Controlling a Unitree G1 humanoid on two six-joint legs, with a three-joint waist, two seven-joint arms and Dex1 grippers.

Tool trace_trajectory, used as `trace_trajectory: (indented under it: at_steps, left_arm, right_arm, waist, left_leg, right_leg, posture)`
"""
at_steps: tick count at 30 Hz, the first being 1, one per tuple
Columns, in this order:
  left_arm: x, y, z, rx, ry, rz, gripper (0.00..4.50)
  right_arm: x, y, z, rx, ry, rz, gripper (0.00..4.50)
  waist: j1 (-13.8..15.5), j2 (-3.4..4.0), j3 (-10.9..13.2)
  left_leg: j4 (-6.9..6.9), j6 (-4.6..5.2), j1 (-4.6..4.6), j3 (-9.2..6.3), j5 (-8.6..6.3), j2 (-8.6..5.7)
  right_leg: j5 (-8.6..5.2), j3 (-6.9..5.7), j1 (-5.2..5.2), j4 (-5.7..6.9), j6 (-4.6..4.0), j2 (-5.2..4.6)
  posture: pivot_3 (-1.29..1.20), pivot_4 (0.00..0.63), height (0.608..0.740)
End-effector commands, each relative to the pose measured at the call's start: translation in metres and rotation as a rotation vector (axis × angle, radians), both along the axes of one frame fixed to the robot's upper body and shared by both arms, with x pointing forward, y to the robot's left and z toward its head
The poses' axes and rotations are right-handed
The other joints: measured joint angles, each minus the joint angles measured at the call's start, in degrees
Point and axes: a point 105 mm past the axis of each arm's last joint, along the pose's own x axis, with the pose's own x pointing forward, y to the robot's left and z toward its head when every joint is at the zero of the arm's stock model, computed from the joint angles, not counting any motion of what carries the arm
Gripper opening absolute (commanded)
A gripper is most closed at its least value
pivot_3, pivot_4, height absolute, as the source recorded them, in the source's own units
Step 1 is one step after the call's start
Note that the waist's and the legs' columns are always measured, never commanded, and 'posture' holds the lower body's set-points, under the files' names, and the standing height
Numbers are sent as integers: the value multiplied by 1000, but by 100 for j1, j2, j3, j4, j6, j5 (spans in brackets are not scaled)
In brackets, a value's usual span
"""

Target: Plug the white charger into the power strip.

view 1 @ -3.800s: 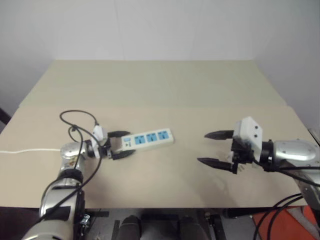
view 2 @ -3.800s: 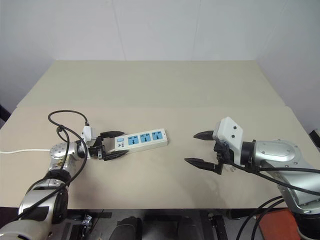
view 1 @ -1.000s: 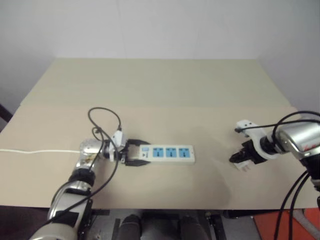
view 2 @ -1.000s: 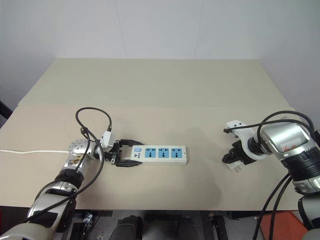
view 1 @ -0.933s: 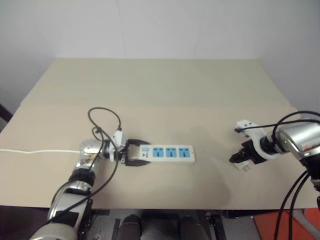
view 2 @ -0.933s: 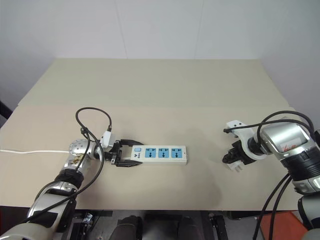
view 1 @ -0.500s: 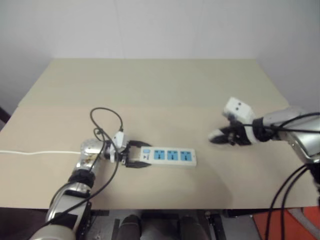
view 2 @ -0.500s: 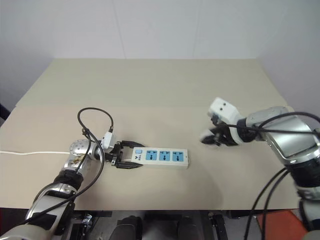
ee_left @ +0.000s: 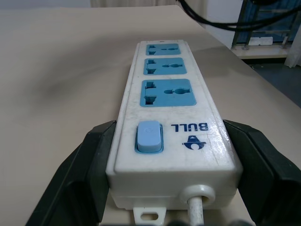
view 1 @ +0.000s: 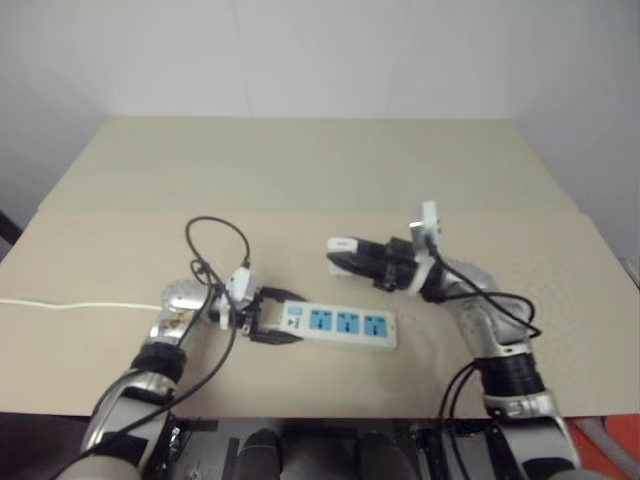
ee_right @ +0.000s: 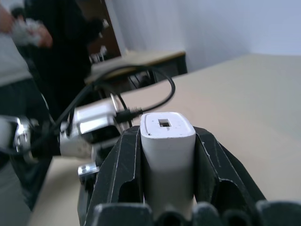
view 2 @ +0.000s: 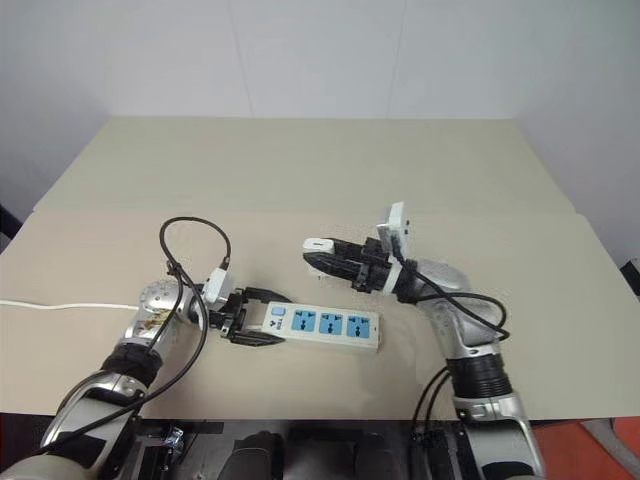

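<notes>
The power strip (view 1: pixel 338 324), a long white bar with three blue sockets, lies flat on the tan table near the front edge. My left gripper (view 1: pixel 262 322) is shut on its switch end, one black finger (ee_left: pixel 89 160) on each long side. The strip's thin white cord (view 1: pixel 60 303) runs off to the left. The white charger (view 2: pixel 318 243) hangs in the air just behind the strip. My right gripper (view 2: pixel 330 258) is shut on it and points left. In the right wrist view the charger (ee_right: pixel 167 141) sits clamped between both fingers (ee_right: pixel 124 160).
The table (view 1: pixel 300 170) stretches far back to a white wall, with a seam across its middle. A black cable loop (view 1: pixel 215 240) rises from my left wrist. A person (ee_right: pixel 19 33) stands in the background of the right wrist view.
My right gripper lifted the charger off the table's right side and swung it left, so it now hangs behind the strip. The left gripper kept its hold on the strip.
</notes>
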Motion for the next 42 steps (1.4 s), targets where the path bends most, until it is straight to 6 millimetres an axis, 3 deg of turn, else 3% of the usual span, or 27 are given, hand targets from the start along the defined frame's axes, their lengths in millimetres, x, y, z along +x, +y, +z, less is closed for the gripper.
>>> trace_trajectory:
  at_steps: [1,13,22,30,42]
  left_arm:
    - [-1,-2,12,-41,-38,-14,3258]
    - [2,-1,11,-38,-35,8,3258]
    - [3,-2,11,-43,-33,15,3258]
    - [2,-1,10,-43,-33,20,3258]
    - [3,1,11,-41,-36,29,3258]
  right_arm:
    - [-3,3,-1,23,-2,13,1136]
    - [-26,25,-34,-68,19,90,1136]
    - [-24,33,-38,-65,15,55,1136]
    - [-11,28,-35,-61,-8,3,1136]
    - [-13,17,-51,-90,23,1,1136]
  waist:
    - [6,0,0]
    - [-14,0,0]
    - [-10,0,0]
    - [-9,0,0]
    - [-10,0,0]
  left_leg:
    - [0,0,0,0,0,0]
    - [0,0,0,0,0,0]
    - [0,-1,0,-1,0,0]
    - [0,-1,1,-1,0,0]
    - [0,-1,1,-1,0,0]
  right_leg:
    - [0,-1,0,0,0,0]
    - [0,-1,0,-1,0,1]
    - [0,-1,0,-1,0,1]
    - [0,-1,0,0,0,1]
    - [0,-1,0,0,0,1]
  posture:
    - [0,150,740]
    - [0,150,740]
    - [0,150,740]
    - [0,150,740]
    - [0,150,740]
